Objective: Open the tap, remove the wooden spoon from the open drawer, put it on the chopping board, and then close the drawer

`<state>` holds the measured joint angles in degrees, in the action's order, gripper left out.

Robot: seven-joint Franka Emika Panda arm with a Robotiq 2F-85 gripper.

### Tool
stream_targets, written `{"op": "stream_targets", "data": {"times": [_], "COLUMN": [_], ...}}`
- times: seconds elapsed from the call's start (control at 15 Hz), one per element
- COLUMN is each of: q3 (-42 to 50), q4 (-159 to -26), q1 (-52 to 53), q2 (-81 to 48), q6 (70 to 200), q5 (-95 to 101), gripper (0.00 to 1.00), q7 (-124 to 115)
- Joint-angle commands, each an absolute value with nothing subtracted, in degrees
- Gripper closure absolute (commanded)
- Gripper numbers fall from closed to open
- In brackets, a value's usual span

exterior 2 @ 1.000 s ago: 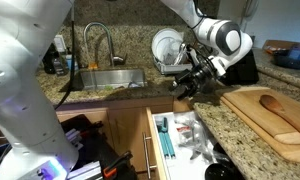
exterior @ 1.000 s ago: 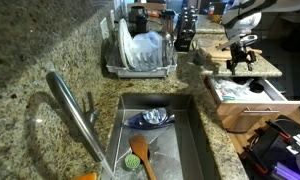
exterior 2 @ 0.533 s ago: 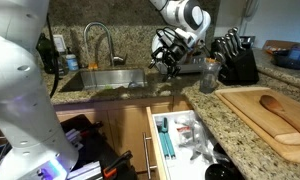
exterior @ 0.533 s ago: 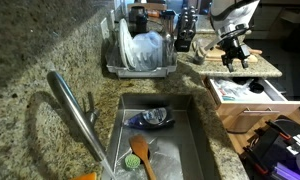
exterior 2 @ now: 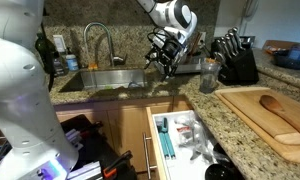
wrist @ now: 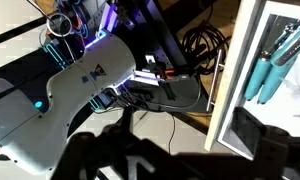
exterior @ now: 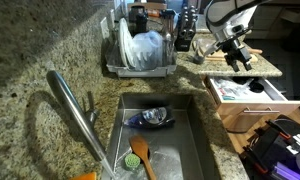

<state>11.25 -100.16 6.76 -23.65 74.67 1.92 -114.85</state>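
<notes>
Your gripper (exterior 2: 162, 62) hangs in the air above the counter, in front of the dish rack (exterior 2: 166, 42). The glass (exterior 2: 208, 74) and the knife block (exterior 2: 236, 62) are close on one side of it. In the wrist view the fingers (wrist: 256, 136) are dark blurs, spread wide with nothing between them.

The wooden spoon (exterior 2: 280, 104) lies flat on the chopping board (exterior 2: 252, 125), well apart from your gripper, with the glass between them.

The drawer (exterior: 250, 118) is pulled out below the counter edge, with teal utensils (exterior 2: 165, 140) in one compartment.

The tap (exterior: 75, 118) slants over the sink (exterior: 195, 140), and its lever (exterior: 88, 103) stands upright at the base. I can't tell if water is running. A darker wooden spoon (exterior: 140, 155) and a blue item (exterior: 152, 119) are in the sink.
</notes>
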Motion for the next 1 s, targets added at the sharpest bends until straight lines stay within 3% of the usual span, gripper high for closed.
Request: {"op": "stream_targets", "data": {"times": [0.0, 0.47, 0.53, 0.6, 0.67, 0.87, 0.93], "q3": [9.4, 2.0, 14.7, 16.0, 9.3, 15.8, 27.2], "q4": [-105.9, -128.3, -130.6, -132.1, -126.1, -129.9, -129.7], "q1": [7.6, 13.9, 21.1, 22.7, 19.0, 21.8, 29.6], "q2": [-20.5, -11.0, -10.0, -9.3, -13.8, -11.4, -12.8], "q6": [81.0, 103.6, 106.4, 109.2, 103.8, 107.1, 105.4], "q5": [3.0, 3.4, 3.7, 5.0, 3.3, 4.1, 2.6], "gripper": [0.0, 0.0, 0.0, 0.0, 0.0, 0.0, 0.0], "q7": [-126.8, -157.5, -151.3, -151.3, -150.3, -149.6, -149.5]}}
